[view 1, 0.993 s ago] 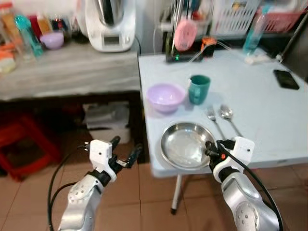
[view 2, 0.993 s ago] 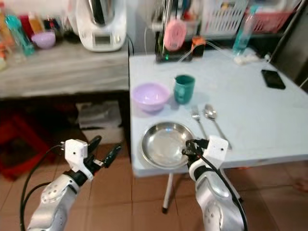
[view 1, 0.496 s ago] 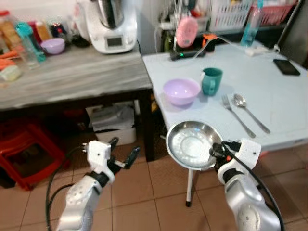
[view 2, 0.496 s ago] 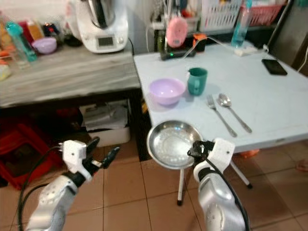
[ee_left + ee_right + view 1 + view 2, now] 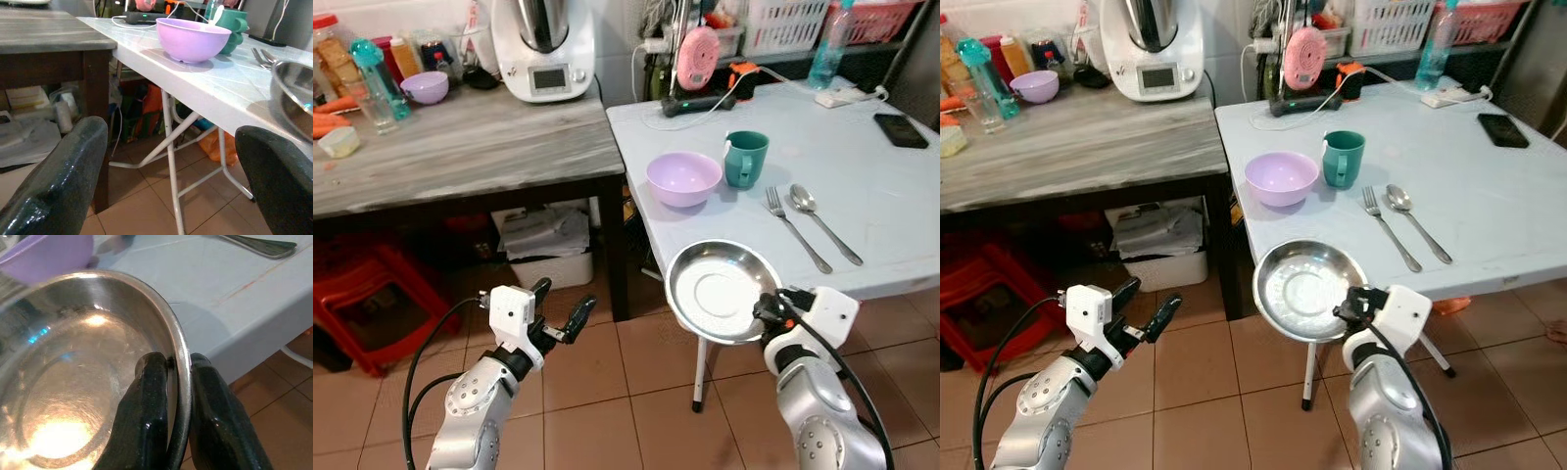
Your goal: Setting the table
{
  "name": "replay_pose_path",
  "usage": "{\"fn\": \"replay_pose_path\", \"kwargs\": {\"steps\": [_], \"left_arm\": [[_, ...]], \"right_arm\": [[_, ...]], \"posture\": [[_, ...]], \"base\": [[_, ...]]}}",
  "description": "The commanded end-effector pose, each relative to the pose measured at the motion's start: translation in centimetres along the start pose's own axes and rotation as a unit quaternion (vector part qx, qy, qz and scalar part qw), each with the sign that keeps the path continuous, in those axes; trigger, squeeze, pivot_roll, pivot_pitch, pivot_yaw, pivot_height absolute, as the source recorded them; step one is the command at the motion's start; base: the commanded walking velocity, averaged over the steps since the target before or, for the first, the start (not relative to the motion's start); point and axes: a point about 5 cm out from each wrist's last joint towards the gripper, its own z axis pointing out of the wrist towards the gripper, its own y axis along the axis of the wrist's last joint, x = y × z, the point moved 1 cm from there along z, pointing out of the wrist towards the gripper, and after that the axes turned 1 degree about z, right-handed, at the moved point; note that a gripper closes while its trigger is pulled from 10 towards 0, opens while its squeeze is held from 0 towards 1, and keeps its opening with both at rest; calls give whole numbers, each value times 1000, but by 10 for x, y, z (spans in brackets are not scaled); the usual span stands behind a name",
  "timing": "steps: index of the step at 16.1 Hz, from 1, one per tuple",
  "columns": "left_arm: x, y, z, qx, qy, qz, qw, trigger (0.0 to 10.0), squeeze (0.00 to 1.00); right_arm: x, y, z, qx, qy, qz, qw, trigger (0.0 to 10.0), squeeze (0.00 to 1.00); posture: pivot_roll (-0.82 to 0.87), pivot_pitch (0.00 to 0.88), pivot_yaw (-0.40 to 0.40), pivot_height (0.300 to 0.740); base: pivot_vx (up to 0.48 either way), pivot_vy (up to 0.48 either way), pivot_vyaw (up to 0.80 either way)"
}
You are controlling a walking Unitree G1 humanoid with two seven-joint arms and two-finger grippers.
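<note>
My right gripper [image 5: 766,311] is shut on the rim of a steel plate [image 5: 720,291], which I hold out over the near left corner of the white table [image 5: 862,166]. In the right wrist view the two fingers [image 5: 151,396] pinch that rim [image 5: 182,357]. On the table stand a purple bowl [image 5: 683,178] and a green mug [image 5: 745,157], with a fork [image 5: 795,229] and a spoon [image 5: 823,221] lying to their right. My left gripper [image 5: 560,311] is open, at about table height left of the table.
A grey wooden counter [image 5: 460,147] on the left carries a white kitchen machine [image 5: 544,49], bottles and a small purple bowl [image 5: 428,86]. A red stool [image 5: 362,304] sits under it. A phone [image 5: 904,129] and a power strip lie on the far table.
The camera has pulled back and the whole scene has shifted. The plate, lying on the table's near edge a second ago, is now held out past the edge in my right gripper.
</note>
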Motion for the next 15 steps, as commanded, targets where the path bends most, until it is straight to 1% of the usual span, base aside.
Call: {"fn": "replay_pose_path", "kwargs": {"steps": [1, 3, 5, 6, 10, 11, 12, 13, 14, 15], "left_arm": [[1, 5, 1, -5, -3, 12, 1000, 10000, 0], [0, 5, 1, -5, -3, 13, 1000, 10000, 0], [1, 6, 2, -7, -1, 13, 1000, 10000, 0], [2, 9, 3, -10, 5, 15, 1000, 10000, 0], [4, 13, 7, -17, 10, 16, 1000, 10000, 0], [4, 13, 7, -18, 11, 17, 1000, 10000, 0], [4, 13, 8, -18, 12, 17, 1000, 10000, 0], [4, 13, 8, -18, 12, 17, 1000, 10000, 0], [4, 13, 8, -18, 13, 17, 1000, 10000, 0], [4, 13, 8, -18, 13, 17, 1000, 10000, 0]], "right_arm": [[-6, -4, 1, 10, -25, -6, 1000, 10000, 0], [-12, -2, 2, 0, -40, -9, 999, 10000, 0], [-11, 2, 2, -11, -38, -8, 999, 10000, 0], [-10, 9, 2, -33, -35, -14, 999, 10000, 0], [-4, 19, 1, -64, -17, -35, 997, 10000, 0], [-5, 22, 1, -74, -22, -31, 996, 10000, 0], [-8, 25, 2, -81, -31, -33, 996, 2157, 0], [-11, 26, 2, -86, -41, -34, 995, 0, 0], [-13, 27, 3, -88, -45, -32, 995, 0, 0], [-13, 27, 3, -89, -44, -30, 995, 1216, 0]], "posture": [[-15, 0, 60, 740], [-16, 0, 63, 740], [-16, 0, 65, 740], [-16, 0, 66, 740], [-16, 0, 66, 740], [-16, 0, 66, 740], [-17, 0, 62, 740], [-17, 0, 62, 740], [-15, 0, 61, 740], [-15, 0, 61, 740]], "base": [[0, 0, 0], [0, 0, 0], [0, 0, 0], [0, 0, 0], [0, 0, 0], [0, 0, 0], [0, 0, 0], [0, 0, 0], [0, 0, 0], [0, 0, 0]]}}
